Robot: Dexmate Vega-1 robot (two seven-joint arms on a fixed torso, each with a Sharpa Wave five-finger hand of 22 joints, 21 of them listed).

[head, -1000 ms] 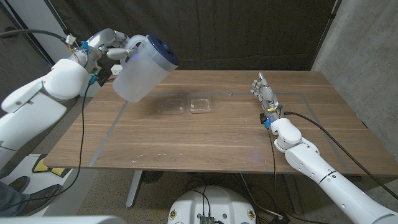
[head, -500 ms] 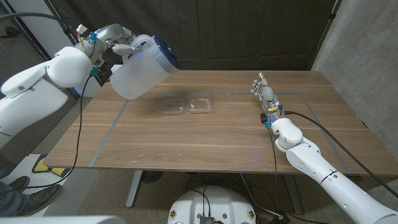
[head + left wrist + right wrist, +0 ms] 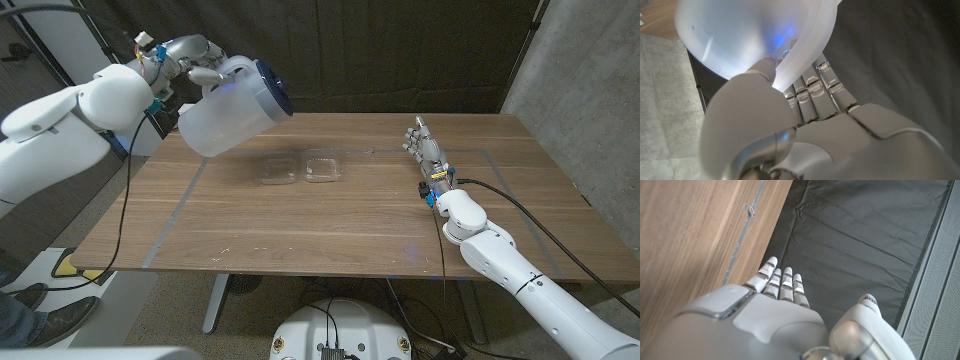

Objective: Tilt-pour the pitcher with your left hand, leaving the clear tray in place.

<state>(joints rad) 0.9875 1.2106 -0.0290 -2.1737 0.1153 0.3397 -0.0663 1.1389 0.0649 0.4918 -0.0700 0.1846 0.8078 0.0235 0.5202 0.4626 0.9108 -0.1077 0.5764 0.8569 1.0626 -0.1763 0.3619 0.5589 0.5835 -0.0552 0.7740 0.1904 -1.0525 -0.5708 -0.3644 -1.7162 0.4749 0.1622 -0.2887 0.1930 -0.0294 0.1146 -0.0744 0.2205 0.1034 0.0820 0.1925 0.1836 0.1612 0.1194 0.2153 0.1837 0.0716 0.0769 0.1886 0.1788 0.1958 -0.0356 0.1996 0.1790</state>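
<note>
Frosted translucent plastic pitcher (image 3: 228, 112) with dark blue lid, held tilted above the wooden worktop (image 3: 330, 215)
Left hand (image 3: 190, 62): fingers (image 3: 810, 87) clasped round the pitcher's handle, lid end pointing away from them. Clear plastic tray (image 3: 304, 167): on the worktop below and beyond the lid, apart from the pitcher. Right hand (image 3: 428, 152): fingers straight, together, holding nothing, well apart from the tray
</note>
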